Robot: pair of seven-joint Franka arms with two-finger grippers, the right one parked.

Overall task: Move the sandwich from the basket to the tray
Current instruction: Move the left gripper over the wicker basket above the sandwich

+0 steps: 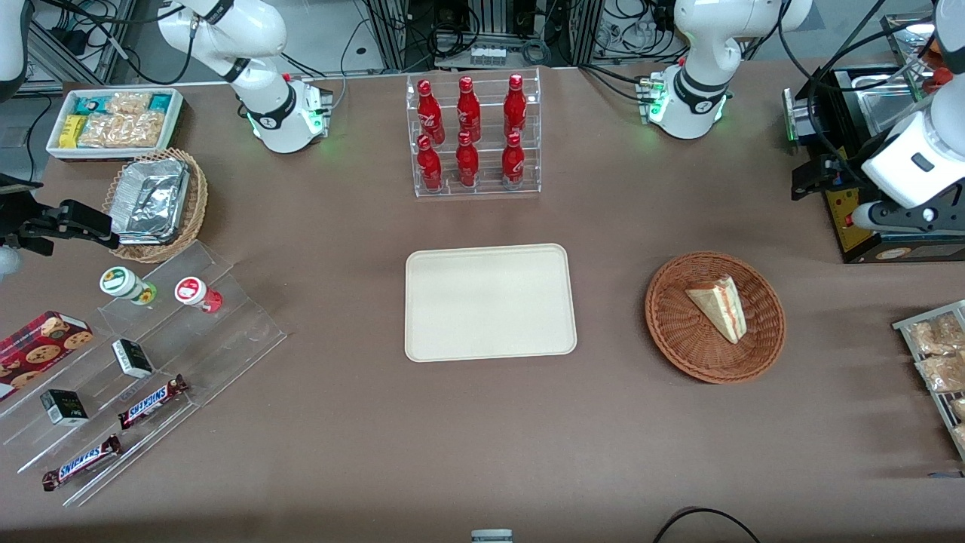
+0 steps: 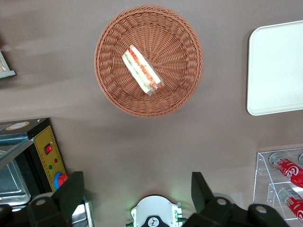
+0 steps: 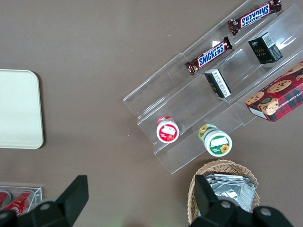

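The sandwich (image 1: 720, 308) (image 2: 142, 70), a pale wedge with red and green filling in clear wrap, lies in the round reddish-brown wicker basket (image 1: 678, 354) (image 2: 180, 90). The cream tray (image 1: 490, 302) (image 2: 277, 66) (image 3: 19, 109) sits bare at the table's middle, a short gap from the basket. My gripper (image 1: 818, 179) (image 2: 136, 191) hangs high over the table toward the working arm's end, farther from the front camera than the basket. Its fingers (image 2: 71, 189) stand wide apart and open, with nothing between them.
A clear rack of red cola bottles (image 1: 473, 136) (image 2: 284, 172) stands farther back than the tray. A black appliance with a yellow panel (image 1: 852, 219) (image 2: 47, 151) sits under my gripper. Snack packets (image 1: 938, 354) lie near the basket. Acrylic steps with candy bars (image 1: 151, 400) occupy the parked arm's end.
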